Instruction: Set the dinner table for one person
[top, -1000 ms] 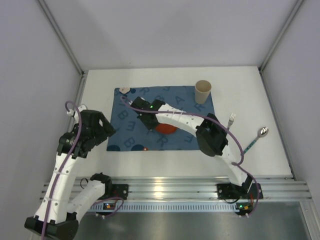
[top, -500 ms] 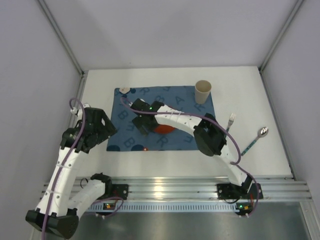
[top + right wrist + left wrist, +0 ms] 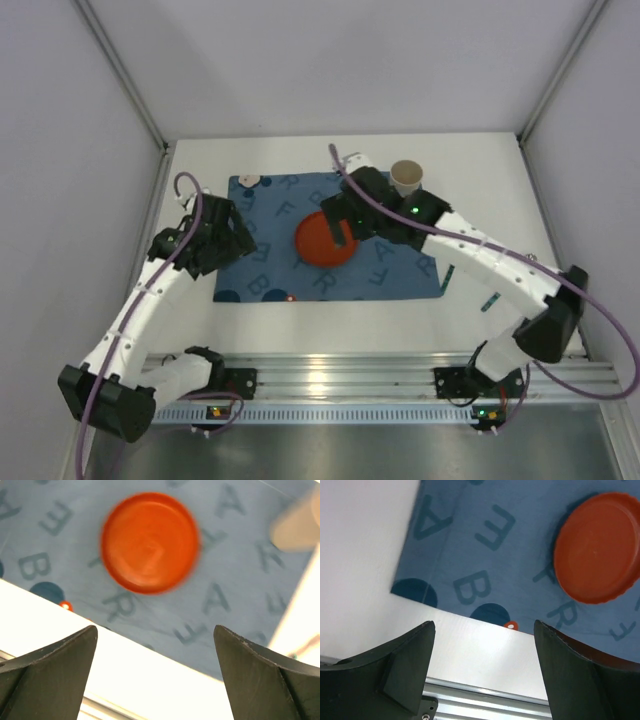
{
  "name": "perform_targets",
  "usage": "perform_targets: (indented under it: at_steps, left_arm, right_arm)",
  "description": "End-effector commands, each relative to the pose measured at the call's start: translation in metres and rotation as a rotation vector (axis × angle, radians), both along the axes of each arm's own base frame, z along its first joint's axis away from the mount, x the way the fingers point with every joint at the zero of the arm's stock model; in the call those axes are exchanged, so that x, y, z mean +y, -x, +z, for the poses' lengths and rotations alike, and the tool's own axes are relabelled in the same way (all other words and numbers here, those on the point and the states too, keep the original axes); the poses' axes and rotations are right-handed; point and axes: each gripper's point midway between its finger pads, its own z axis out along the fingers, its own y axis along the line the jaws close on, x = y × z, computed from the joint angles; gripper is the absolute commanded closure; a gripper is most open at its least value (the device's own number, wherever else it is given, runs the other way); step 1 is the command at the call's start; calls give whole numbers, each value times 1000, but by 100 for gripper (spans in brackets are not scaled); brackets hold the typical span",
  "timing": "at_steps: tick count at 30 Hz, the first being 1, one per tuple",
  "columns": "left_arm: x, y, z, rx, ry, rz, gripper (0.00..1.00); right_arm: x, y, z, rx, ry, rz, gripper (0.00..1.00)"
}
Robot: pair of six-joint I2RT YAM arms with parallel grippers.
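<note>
Reaching right and down to the cutlery looks wisest: the right gripper (image 3: 155, 628) holds its fingers wide and empty, dinner table (image 3: 40, 622) beneath them, orange plate (image 3: 150, 542) just ahead on the placemat (image 3: 235, 605); left gripper (image 3: 483, 624) likewise spread, empty; cup (image 3: 299, 524) farther ahead, rightward.

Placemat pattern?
Blue rectangular cloth placemat: darker blue letters and dots; clearest in left wrist view.

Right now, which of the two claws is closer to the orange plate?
The right claw: it hangs by the orange plate, while the left claw is over the left edge of the blue mat.
</note>
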Motion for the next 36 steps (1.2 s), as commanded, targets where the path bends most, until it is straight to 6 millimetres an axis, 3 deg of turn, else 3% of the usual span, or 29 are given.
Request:
perform_targets:
  at_steps: [1,2,3,4,5,7,8,9,10,11,15,16,17,19,23,25,27,30,31,32,33,35,36]
  left_arm:
    - [-42,-34,14,-94,1,-117,15]
    - [-67,-34,18,-105,1,-188,15]
    - [-79,-40,19,-124,-13,-210,15]
    - [-96,-45,7,-94,-32,-247,15]
    - [-125,-45,13,-114,-22,-322,15]
    - [-163,-50,12,-122,-11,-409,15]
    - [-196,-52,5,-107,-7,-480,15]
    - [-213,-54,3,-105,4,-519,14]
    - [-238,-58,-14,-75,12,-581,14]
    - [-265,-58,-4,-101,43,-638,14]
    - [-343,-57,-14,-86,112,-823,14]
    - [-361,-54,-32,-51,119,-881,13]
    - [-380,-55,-18,-86,148,-911,13]
    - [-408,-51,-22,-66,207,-973,13]
    - [-429,-52,-24,-59,252,-993,13]
    - [-429,-52,-26,-55,250,-988,13]
    - [-423,-54,-29,-57,222,-974,13]
    - [-408,-50,-30,-53,194,-966,13]
    - [-403,-49,-21,-69,198,-965,13]
    - [-393,-45,-31,-45,178,-958,13]
    - [-386,-44,-20,-69,172,-952,13]
    - [-366,-42,-29,-42,146,-928,13]
    - [-358,-41,-14,-71,154,-919,13]
  right_arm:
    - [-73,4,-15,69,10,-214,0]
    - [-88,10,-6,53,-19,-245,0]
    - [-101,16,-15,65,0,-269,0]
    - [-117,18,-15,62,12,-306,0]
    - [-128,23,-7,43,-9,-331,0]
    - [-149,30,-8,44,16,-386,0]
    - [-156,34,-2,34,-2,-408,0]
    - [-161,36,-1,32,0,-425,0]
    - [-170,40,-1,34,15,-447,0]
    - [-174,44,2,30,-2,-470,0]
    - [-210,62,-9,62,33,-629,0]
    - [-218,69,-13,80,43,-661,0]
    - [-225,76,-21,95,27,-702,0]
    - [-244,85,-27,119,10,-785,0]
    - [-270,94,-56,192,-7,-871,0]
    - [-276,86,-67,233,-55,-890,0]
    - [-282,77,-81,267,-78,-922,0]
    - [-276,57,-95,303,-81,-896,3]
    - [-274,50,-104,335,-53,-892,4]
    - [-273,41,-105,330,-52,-888,4]
    - [-273,30,-106,313,-53,-891,4]
    - [-273,14,-119,340,-20,-894,5]
    - [-274,4,-122,328,-16,-901,5]
